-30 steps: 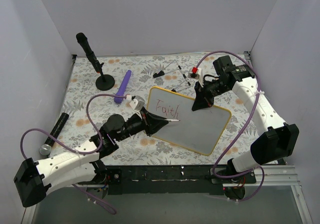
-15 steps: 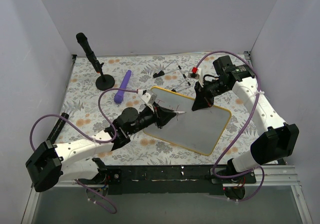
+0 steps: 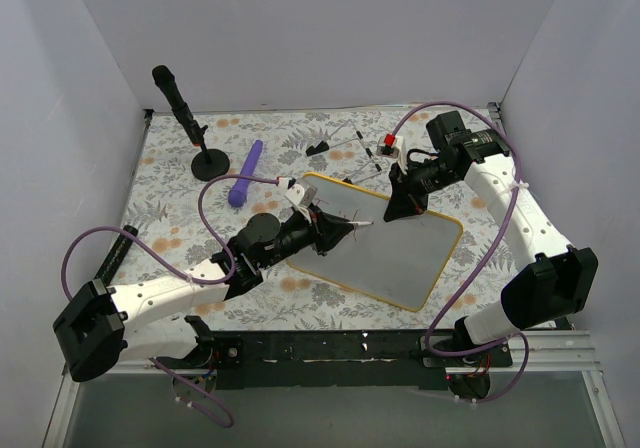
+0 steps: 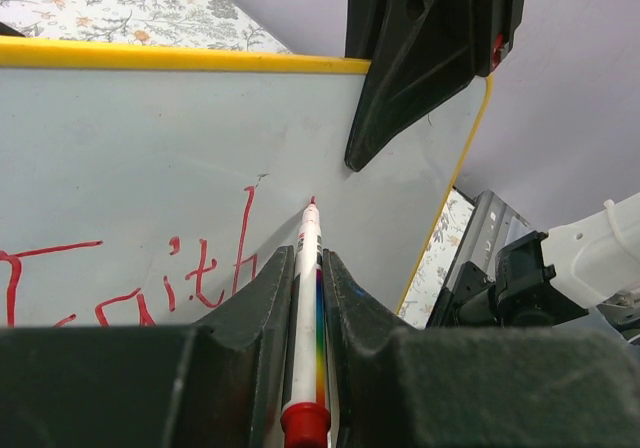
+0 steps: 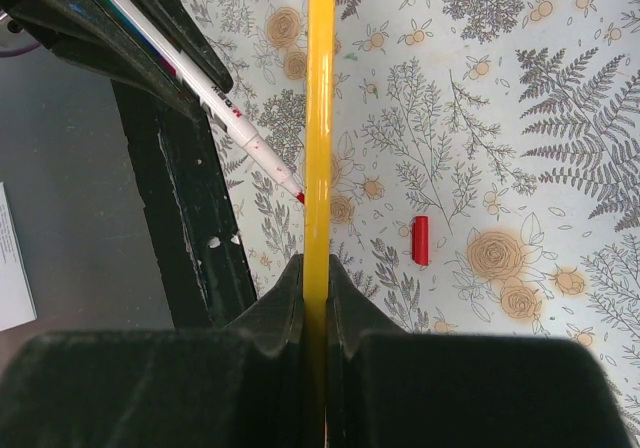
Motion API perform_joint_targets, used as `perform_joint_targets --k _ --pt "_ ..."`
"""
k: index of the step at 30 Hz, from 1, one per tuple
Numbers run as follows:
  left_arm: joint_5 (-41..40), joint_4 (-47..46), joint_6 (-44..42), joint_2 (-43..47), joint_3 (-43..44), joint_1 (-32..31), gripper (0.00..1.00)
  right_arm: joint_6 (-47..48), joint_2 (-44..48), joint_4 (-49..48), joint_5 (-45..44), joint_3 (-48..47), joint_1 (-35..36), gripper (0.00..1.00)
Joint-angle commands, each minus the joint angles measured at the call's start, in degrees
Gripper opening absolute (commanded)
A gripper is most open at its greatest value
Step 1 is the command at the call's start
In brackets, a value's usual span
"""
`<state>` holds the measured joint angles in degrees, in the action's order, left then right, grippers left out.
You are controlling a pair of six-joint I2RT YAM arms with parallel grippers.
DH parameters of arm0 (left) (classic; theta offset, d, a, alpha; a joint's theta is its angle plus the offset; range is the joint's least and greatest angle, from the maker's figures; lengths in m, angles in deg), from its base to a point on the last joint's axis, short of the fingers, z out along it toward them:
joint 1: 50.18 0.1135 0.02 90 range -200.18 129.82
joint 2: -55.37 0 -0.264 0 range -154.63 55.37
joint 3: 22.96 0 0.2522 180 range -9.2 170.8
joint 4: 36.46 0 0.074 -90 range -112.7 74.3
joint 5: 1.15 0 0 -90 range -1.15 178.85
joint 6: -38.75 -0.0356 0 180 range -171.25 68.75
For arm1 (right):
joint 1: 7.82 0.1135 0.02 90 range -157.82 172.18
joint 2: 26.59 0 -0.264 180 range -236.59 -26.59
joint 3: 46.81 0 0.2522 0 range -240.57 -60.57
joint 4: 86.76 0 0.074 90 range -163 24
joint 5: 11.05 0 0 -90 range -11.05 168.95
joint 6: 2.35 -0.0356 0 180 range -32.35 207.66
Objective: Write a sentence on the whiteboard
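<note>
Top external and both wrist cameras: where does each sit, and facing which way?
Top external: above and behind the bases, looking down on both arms and the whiteboard.
Left wrist: on the left gripper, looking along its fingers and the marker to the "Faith" lettering.
Right wrist: on the right gripper, looking along the clamped yellow rim, own fingers below.
Shared: both wrist views show the marker tip.

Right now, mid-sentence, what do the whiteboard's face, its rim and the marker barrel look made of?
The whiteboard face looks like a smooth, glossy coated sheet: even sheen, red ink sitting cleanly on top. Its yellow rim looks like moulded plastic, uniform and slightly shiny. The marker barrel seems white plastic, with a printed rainbow stripe.
</note>
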<state>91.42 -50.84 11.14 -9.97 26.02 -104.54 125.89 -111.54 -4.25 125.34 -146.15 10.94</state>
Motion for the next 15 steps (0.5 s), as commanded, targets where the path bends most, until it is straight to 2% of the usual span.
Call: perform_joint_targets --k 1,10,15 --pt "-1.3 4.1 -1.2 1.4 1.6 -0.1 0.0 1.1 2.2 -2.7 4.4 -0.8 0.0 0.01" --pt "2.3 2.7 -0.2 3.7 1.3 0.0 0.0 1.2 2.3 -2.6 4.4 -1.0 0.0 0.01" --pt "1.6 4.7 -0.1 4.8 1.1 -0.1 0.0 1.2 2.4 -2.7 4.5 -0.9 -0.1 0.01"
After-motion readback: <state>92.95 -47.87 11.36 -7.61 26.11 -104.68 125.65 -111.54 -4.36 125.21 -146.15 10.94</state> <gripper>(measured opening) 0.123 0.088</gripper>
